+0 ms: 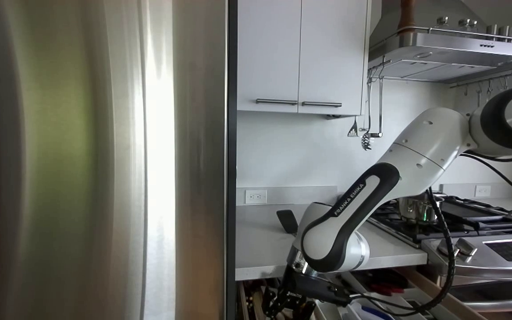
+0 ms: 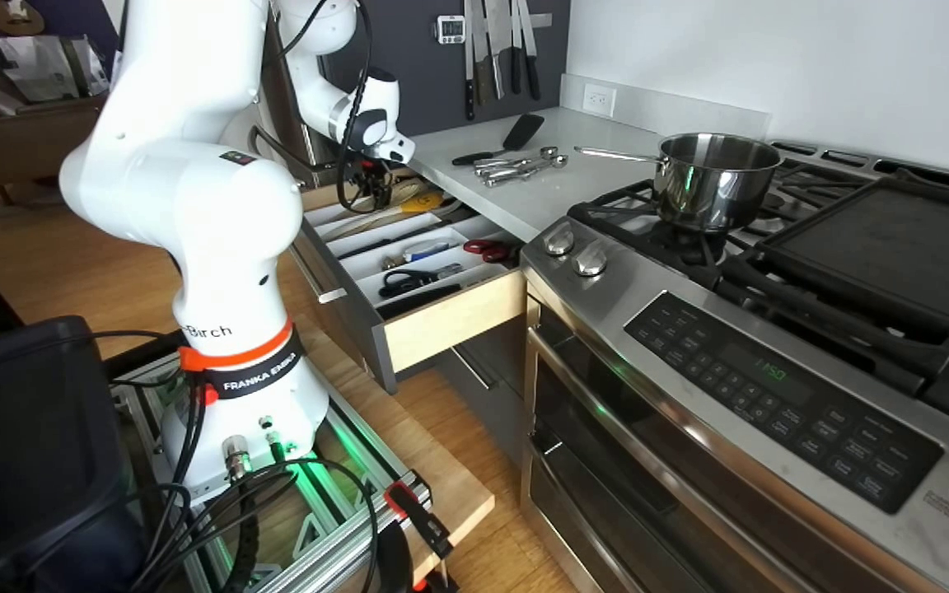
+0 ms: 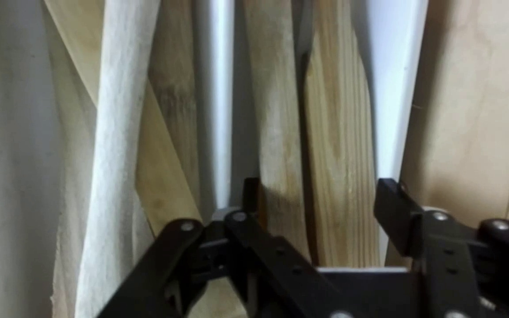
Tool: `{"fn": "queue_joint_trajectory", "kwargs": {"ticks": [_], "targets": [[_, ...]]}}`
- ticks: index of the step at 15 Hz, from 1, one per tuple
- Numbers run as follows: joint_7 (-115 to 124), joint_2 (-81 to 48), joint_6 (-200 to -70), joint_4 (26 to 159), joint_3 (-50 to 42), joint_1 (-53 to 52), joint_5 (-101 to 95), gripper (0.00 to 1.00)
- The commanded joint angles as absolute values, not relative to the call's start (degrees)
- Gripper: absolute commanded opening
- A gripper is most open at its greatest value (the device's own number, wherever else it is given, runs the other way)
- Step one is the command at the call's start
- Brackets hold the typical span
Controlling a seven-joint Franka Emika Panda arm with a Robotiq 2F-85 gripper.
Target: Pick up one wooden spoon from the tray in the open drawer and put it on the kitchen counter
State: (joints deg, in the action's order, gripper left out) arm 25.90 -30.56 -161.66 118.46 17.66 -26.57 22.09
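Now | drawer [image 2: 458, 321]: open | tray [image 3: 222, 97]: wooden utensils [image 3: 340, 145], scissors [image 2: 425, 277] | tool [image 3: 318, 198]: spread

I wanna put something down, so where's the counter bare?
Bare kitchen counter shows between the metal spoons and gas stove, and between the black spatula and backsplash. Crowded: spoons bunched beside the spatula. Mind the saucepan handle.

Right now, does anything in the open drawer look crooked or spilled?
Slightly: in the wrist view, a flat wooden utensil lies slantwise beneath a pale wooden handle, rather than along the tray's divider. No spill shows.
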Motion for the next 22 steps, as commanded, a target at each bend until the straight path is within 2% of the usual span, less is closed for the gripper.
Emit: {"fn": "queue_joint_trajectory", "kwargs": {"ticks": [1, 2, 5, 6, 8, 9, 10, 12, 14, 19, 21, 22], "targets": [[27.7, -31.3, -159.9, 117.5, 16.1, -28.1, 19.9, 0.63], [27.7, -31.2, -159.8, 117.5, 16.0, -28.2, 19.7, 0.63], [28.0, -30.4, -159.8, 117.9, 15.6, -28.8, 18.9, 0.52], [28.2, -29.9, -159.9, 118.1, 15.6, -29.0, 18.7, 0.52], [28.4, -29.0, -160.1, 118.5, 15.6, -29.2, 18.4, 0.44], [28.5, -28.6, -160.1, 118.6, 15.6, -29.2, 18.3, 0.43], [28.7, -28.4, -160.2, 118.7, 15.5, -29.3, 18.1, 0.33], [29.1, -28.1, -160.2, 118.7, 15.4, -29.5, 17.8, 0.25], [29.4, -27.9, -160.1, 118.7, 15.3, -29.6, 17.5, 0.12], [29.8, -27.4, -160.0, 119.1, 15.3, -29.6, 17.5, 0.15], [29.5, -26.9, -159.9, 119.3, 15.8, -29.2, 18.0, 0.12], [29.5, -26.3, -159.5, 119.5, 16.1, -29.1, 18.2, 0.06]]}}
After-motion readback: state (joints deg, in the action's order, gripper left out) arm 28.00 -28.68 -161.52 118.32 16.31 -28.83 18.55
